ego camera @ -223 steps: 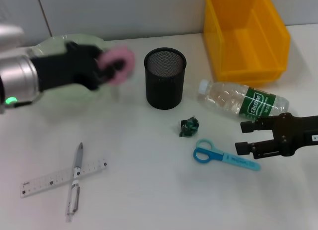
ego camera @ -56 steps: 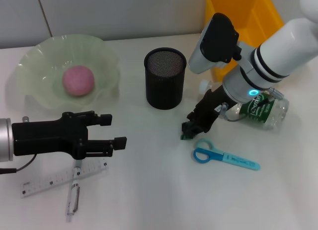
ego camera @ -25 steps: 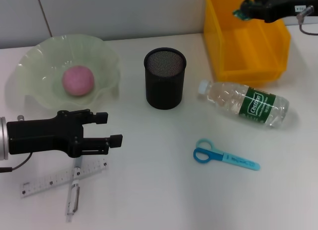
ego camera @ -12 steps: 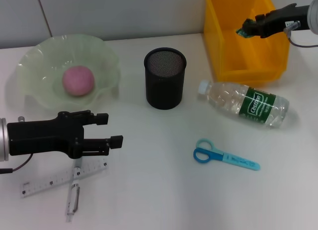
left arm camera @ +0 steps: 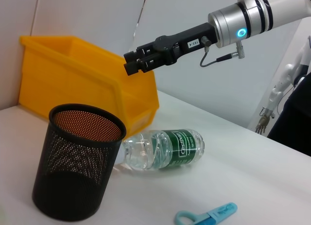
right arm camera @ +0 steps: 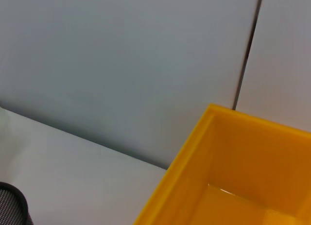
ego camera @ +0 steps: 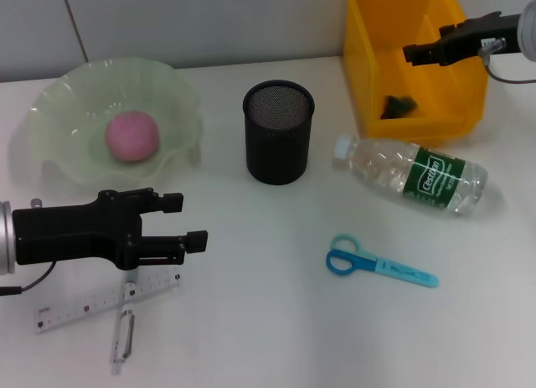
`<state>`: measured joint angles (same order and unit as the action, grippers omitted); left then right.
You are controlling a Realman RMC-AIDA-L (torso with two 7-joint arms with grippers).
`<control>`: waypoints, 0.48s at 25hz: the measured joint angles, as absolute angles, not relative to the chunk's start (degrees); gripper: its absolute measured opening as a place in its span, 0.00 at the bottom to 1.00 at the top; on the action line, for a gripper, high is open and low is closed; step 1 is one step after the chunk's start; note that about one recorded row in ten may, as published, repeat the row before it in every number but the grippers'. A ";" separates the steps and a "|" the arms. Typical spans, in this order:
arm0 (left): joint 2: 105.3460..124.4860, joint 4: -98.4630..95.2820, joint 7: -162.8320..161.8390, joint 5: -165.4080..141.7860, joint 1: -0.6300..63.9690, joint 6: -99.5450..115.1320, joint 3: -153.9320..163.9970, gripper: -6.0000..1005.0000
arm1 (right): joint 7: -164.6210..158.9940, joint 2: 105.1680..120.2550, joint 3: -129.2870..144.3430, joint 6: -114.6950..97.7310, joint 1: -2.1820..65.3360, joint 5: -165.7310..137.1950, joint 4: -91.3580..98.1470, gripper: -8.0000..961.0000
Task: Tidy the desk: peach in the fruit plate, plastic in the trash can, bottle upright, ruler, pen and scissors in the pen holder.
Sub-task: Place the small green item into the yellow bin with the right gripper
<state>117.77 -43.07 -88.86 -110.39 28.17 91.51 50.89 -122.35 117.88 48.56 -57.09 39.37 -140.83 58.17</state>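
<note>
Peach point(ego camera: 131, 137): seated in the fruit plate point(ego camera: 50, 111), well apart from both arms; done by the look of it
Plastic point(ego camera: 399, 107): dark crumpled scrap lying on the floor of the yellow trash can point(ego camera: 368, 78), clear of any grip; light and soft, no further handling likely
Right gripper point(ego camera: 412, 53): above the trash can, fingers parted a little, holding nothing
Left gripper point(ego camera: 191, 222): held well above the table, fingers spread apart, empty
Bottle point(ego camera: 412, 174): on its side between trash can and scissors, cap toward the pen holder; clear, smooth, probably slippery and light, apt to roll; best taken across the body near the label, then tipped upright
Scissors point(ego camera: 378, 265): flat on the table, blue handles toward the middle; stiff and thin, hard to pinch off the surface; best taken across the narrow blade sheath
Ruler point(ego camera: 88, 301): flat, thin, stiff, crossed under the pen; likely needs an edge pinch
Pen point(ego camera: 126, 312): lies across the ruler, slim and rollable; grip at mid-barrel
Pen holder point(ego camera: 278, 131): upright black mesh cup, mouth open
</note>
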 joint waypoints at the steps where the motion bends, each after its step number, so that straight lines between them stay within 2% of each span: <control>1: 117.78 -43.07 -88.86 -110.39 28.14 91.52 50.89 0.83 | -122.35 117.88 48.55 -57.09 39.37 -140.83 58.17 0.59; 4: 117.78 -43.07 -88.86 -110.39 28.06 91.58 50.89 0.83 | -122.35 117.89 48.82 -56.98 39.37 -140.83 58.34 0.65; 8: 117.77 -43.07 -89.02 -110.39 27.94 91.71 50.89 0.83 | -122.34 117.89 48.92 -57.34 39.34 -140.82 58.44 0.85; 12: 117.77 -43.07 -89.08 -110.39 27.94 91.80 50.85 0.83 | -122.30 117.87 49.01 -57.49 39.31 -140.74 58.54 0.86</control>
<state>117.77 -43.07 -89.08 -110.39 27.94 91.80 50.85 -122.30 117.87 49.01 -57.49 39.31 -140.74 58.54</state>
